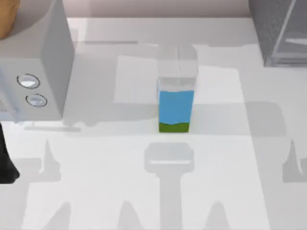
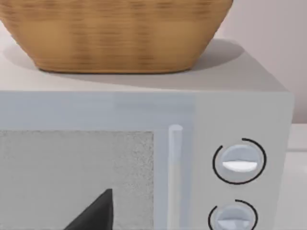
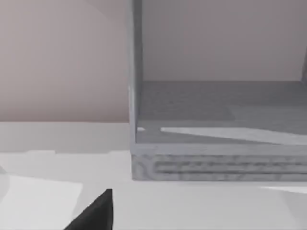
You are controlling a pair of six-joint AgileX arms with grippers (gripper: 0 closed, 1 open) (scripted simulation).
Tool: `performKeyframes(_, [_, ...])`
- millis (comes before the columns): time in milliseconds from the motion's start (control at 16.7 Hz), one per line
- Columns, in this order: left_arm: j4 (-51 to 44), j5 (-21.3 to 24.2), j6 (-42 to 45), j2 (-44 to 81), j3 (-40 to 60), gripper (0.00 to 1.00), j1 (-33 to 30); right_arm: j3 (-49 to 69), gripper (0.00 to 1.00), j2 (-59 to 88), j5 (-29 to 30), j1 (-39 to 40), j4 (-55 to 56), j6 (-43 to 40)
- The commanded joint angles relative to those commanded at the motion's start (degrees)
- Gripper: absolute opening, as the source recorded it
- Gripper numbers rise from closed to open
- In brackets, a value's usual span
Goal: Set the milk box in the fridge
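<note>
The milk box (image 1: pixel 176 103) stands upright at the middle of the table, with a white-grey ridged top, a bright blue side and a green band at its base. Nothing touches it. The fridge (image 1: pixel 280 33), dark grey and speckled, stands at the far right corner. The right wrist view looks into its open interior (image 3: pixel 216 110). A dark piece of my right gripper (image 3: pixel 96 213) shows low in that view, well short of the fridge. A dark piece of my left gripper (image 2: pixel 96 213) faces the microwave (image 2: pixel 144 163). A black part of my left arm (image 1: pixel 5 160) sits at the table's left edge.
A smooth light-grey microwave (image 1: pixel 36 62) with two round dials (image 1: pixel 32 91) stands at the far left. A woven basket (image 2: pixel 115 33) rests on top of it. Arm shadows fall across the near half of the white table (image 1: pixel 96 191).
</note>
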Motion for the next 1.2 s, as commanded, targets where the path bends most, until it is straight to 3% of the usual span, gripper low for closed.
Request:
performKeyframes(300, [0.00,0.00,0.00,0.00,0.00,1.00,0.00,2.54,1.00,3.49,1.74,2.04,3.33,-0.72])
performKeyframes(540, [0.00,0.00,0.00,0.00,0.00,1.00,0.00,10.72,1.00,16.42,6.96,9.45,15.62,-1.50])
performKeyframes(960, [0.00,0.00,0.00,0.00,0.00,1.00,0.00,30.63,1.00,59.48,22.20,29.67,48.29,2.85])
performKeyframes(1200, [0.00,0.00,0.00,0.00,0.00,1.00,0.00,40.11,1.00,84.17,32.65,39.73,60.11,6.95])
